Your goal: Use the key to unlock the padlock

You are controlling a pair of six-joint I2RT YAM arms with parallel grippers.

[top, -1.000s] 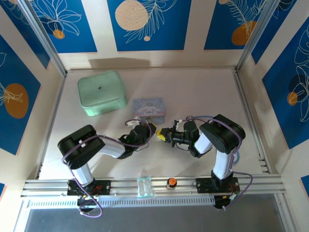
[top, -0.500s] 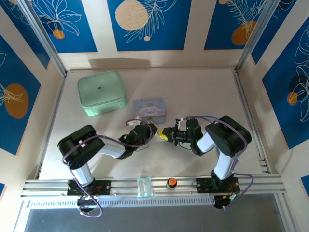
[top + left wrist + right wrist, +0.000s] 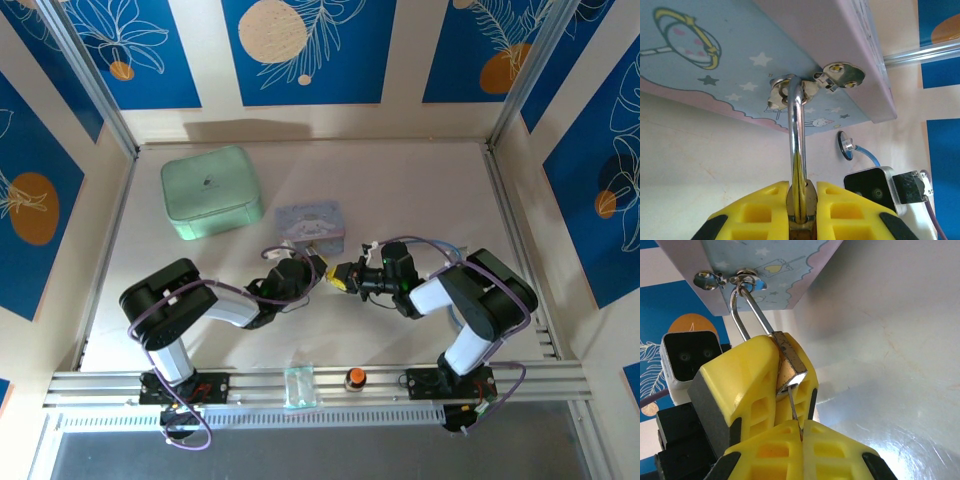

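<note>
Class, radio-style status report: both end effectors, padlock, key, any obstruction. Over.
Left end effector shut on padlock. Right end effector shut on key, tip meeting padlock's base. Shackle threaded through box hasp; no obstruction seen.

Cream tabletop — mint-green case at far left, pale blue cartoon box near centre, close to case; orange-and-black knob on near rail.

I worked in a robot test cell in a lab, not a home. My left arm and right arm were bolted to an aluminium rail at the near edge of a pale table. Wall panels printed with blue leaf patterns, set between metal posts, closed it in.
</note>
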